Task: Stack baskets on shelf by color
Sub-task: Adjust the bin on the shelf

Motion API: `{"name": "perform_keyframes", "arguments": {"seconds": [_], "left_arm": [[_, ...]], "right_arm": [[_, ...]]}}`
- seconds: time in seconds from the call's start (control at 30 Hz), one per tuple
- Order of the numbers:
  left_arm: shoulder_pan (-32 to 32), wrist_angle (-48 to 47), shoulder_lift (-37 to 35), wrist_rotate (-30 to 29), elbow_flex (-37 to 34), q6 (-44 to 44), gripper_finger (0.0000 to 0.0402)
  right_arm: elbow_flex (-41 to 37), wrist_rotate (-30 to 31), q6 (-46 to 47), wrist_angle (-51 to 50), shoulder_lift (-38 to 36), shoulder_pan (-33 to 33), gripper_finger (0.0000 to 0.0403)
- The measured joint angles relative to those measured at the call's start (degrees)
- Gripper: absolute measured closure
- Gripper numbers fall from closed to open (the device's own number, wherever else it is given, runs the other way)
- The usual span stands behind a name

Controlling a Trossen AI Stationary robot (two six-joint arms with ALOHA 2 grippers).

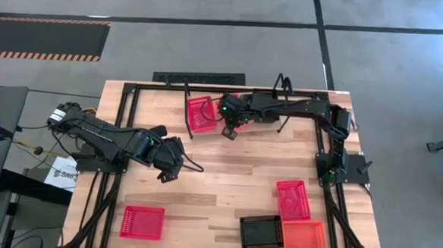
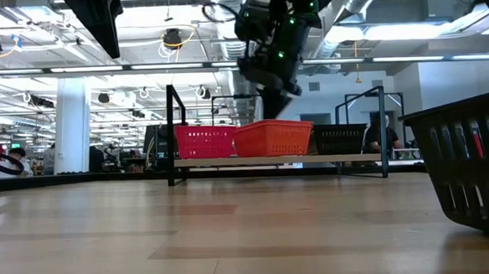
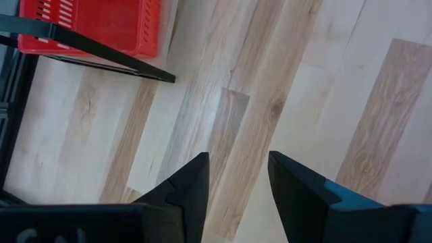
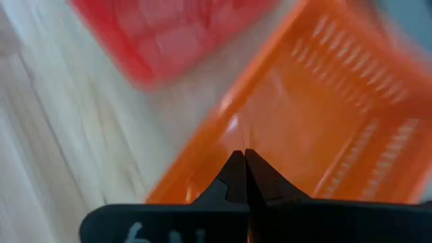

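Currently, positions are given relative to the low light-wood shelf in its thin black wire frame (image 1: 237, 113).

Shelf: stands at the far edge of the wooden tabletop (image 1: 226, 185); the low view shows three trays side by side on its board.

Pinkish-red plastic mesh basket on shelf (image 1: 201, 113): at the shelf's left end; also visible in the low view (image 2: 204, 142).

Orange plastic mesh basket on shelf (image 2: 273, 138): at the shelf's middle, just beside the pinkish-red one; fills the right wrist view (image 4: 317, 115).

Black mesh basket on shelf (image 2: 338, 138): at the shelf's right end, seen clearly in the low view only.

Right gripper (image 1: 229, 130): hovers above the shelf's middle, over the orange basket; fingers pressed fully together, nothing between them (image 4: 244, 177).

Left gripper (image 1: 166, 174): in front of the shelf's left end, well apart from it, over bare tabletop; fingers (image 3: 192, 185) stand apart, nothing held.

Second pinkish-red basket (image 1: 142, 221): at the table's near edge, in front of the shelf's left end.

Third pinkish-red basket (image 1: 293, 198): well in front of the shelf's right end.

Loose black basket (image 1: 260, 232): near edge, touching a loose orange basket (image 1: 304, 238) on its right.
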Motion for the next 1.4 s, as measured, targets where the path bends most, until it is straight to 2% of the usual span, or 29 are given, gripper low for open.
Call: {"name": "perform_keyframes", "arguments": {"seconds": [0.33,0.6,1.03,1.4], "left_arm": [[0.0,-0.1,0.0,-0.1,0.0,0.1,0.0261],[0.0,-0.1,0.0,0.1,0.0,0.1,0.0261],[0.0,-0.1,0.0,0.3,0.0,-0.1,0.0261],[0.0,-0.1,0.0,0.4,0.0,-0.1,0.0261]], "right_arm": [[0.3,0.0,-0.3,0.6,3.6,1.7,0.0403],[0.3,0.1,0.5,7.7,3.6,0.8,0.0403],[0.3,0.2,-1.9,9.1,3.6,-7.9,0.0403],[0.3,0.3,-5.3,11.5,3.6,-11.8,0.0403]]}}
